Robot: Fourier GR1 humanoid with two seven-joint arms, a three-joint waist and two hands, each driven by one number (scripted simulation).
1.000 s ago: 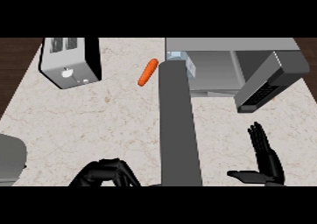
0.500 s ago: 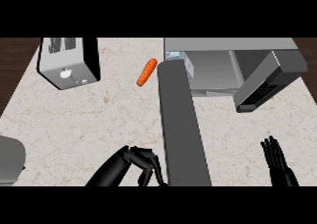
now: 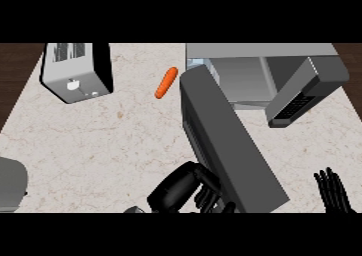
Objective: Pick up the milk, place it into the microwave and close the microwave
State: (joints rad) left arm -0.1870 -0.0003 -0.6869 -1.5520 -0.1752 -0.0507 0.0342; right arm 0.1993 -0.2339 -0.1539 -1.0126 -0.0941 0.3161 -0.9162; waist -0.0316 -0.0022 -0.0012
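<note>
The grey microwave stands at the back right with its cavity showing. Its dark door is open and slants from the cavity's left corner toward me. A small pale blue-white thing, perhaps the milk, peeks out behind the door's far end at the cavity's left side; most of it is hidden. My left hand is low in the middle, fingers curled, pressed against the door's left face near its free end. My right hand shows at the lower right, fingers straight and pointing up, touching nothing.
A silver toaster sits at the back left. An orange carrot lies between it and the microwave. A grey object juts in at the lower left edge. The microwave's dark panel angles out at the right.
The door's free end has swung to the right, toward the microwave. My left hand has risen and moved right with it. My right hand has sunk toward the lower right edge.
</note>
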